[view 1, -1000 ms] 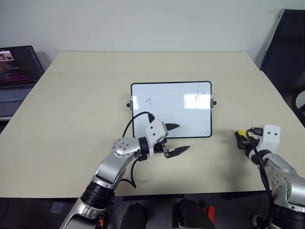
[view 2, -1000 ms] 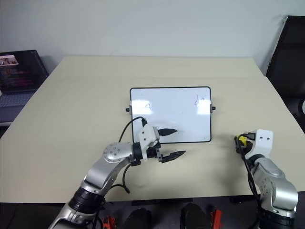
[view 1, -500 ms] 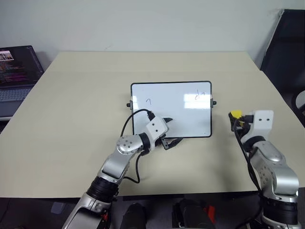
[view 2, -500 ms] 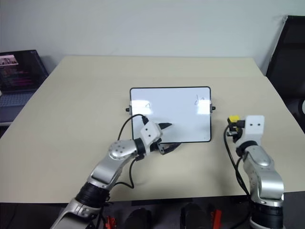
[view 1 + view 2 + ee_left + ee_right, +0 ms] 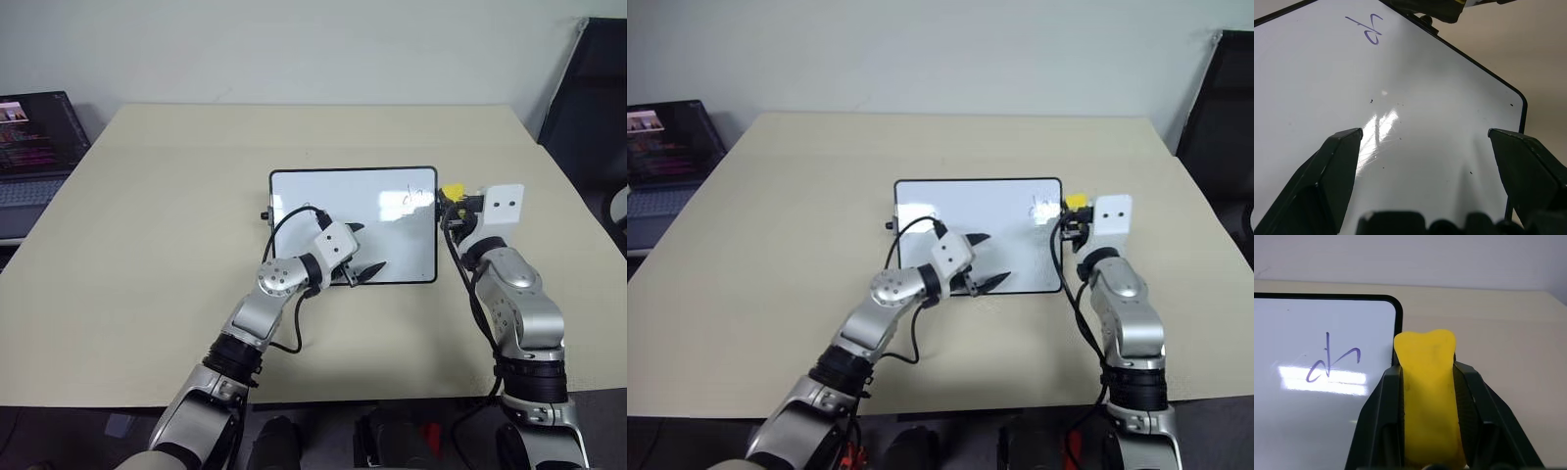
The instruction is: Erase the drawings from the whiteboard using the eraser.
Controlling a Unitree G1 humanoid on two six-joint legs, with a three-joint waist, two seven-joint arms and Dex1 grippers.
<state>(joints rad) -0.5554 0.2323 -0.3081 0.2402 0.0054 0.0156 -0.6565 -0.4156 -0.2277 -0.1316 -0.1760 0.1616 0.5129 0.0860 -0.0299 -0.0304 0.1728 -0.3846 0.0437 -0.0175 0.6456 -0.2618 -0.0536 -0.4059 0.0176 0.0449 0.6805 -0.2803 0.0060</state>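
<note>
The whiteboard lies flat on the beige table. The right gripper clamps the yellow eraser between its two black fingers and holds it just off the whiteboard's right edge, near the far right corner. A purple drawing sits on the white face just beside the eraser. The left gripper hangs over the whiteboard's near edge, its fingers spread wide apart with nothing between them.
</note>
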